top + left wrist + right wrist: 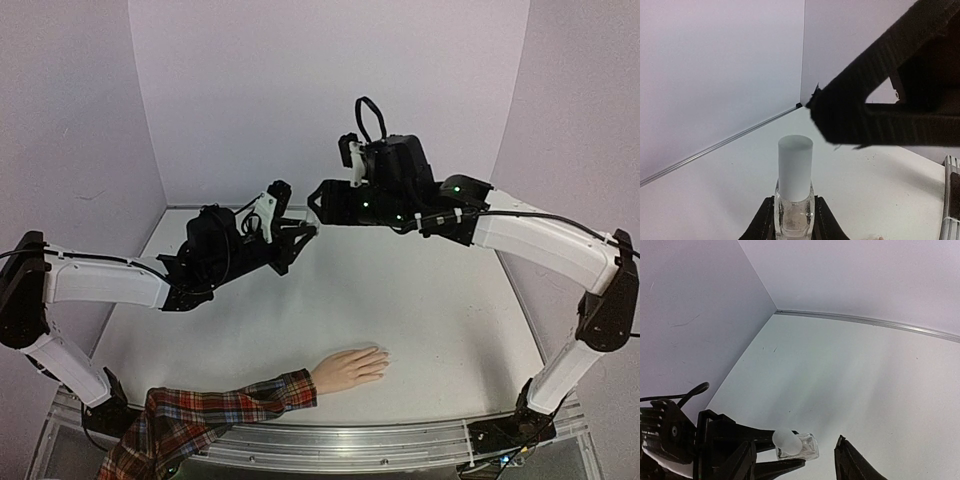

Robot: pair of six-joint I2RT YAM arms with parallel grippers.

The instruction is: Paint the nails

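So, left claw (303, 232): was clamped on bottle (795, 220), held off the tabletop (440, 330), cap (795, 167) presented to the right claw (314, 208).
Right claw: was poised at the cap; opening could not be told.
Nails (382, 362): were lying on mannequin hand (350, 368) at near edge, well apart.

We made out the nails (384, 362) only as faint tips on the pale peach mannequin hand (348, 369), which lay flat, palm down, fingers pointing right. They sat well apart from the left gripper (308, 229) and right gripper (316, 203), nearer the arm bases.
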